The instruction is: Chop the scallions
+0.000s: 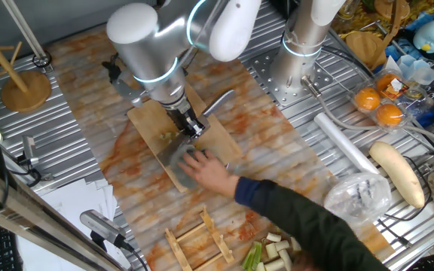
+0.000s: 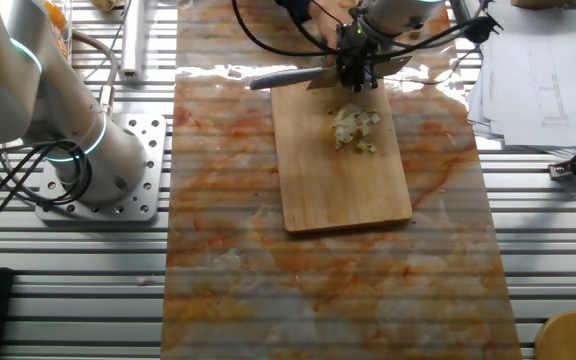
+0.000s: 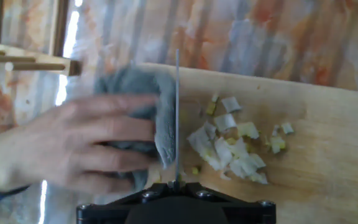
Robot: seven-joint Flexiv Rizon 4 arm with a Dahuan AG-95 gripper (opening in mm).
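Small pale yellowish scallion bits (image 2: 353, 127) lie on the wooden cutting board (image 2: 343, 190); they also show in the hand view (image 3: 232, 146) and dimly in one fixed view (image 1: 170, 137). My gripper (image 1: 191, 124) is shut on a knife (image 2: 288, 77) and holds it over the board's far end. In the hand view the blade (image 3: 177, 112) shows edge-on just left of the bits. A person's hand (image 3: 73, 149) presses a grey cloth (image 3: 145, 93) against the blade's left side. Uncut scallion stalks (image 1: 273, 252) lie at the table's front edge.
The person's arm (image 1: 292, 211) reaches across the mat. A wooden rack (image 1: 198, 237) sits near the front. A long white radish (image 1: 398, 172), a plastic bag (image 1: 356, 197), oranges (image 1: 379, 105), a second arm's base (image 1: 300, 53) and a wooden stand (image 1: 25, 86) surround the board.
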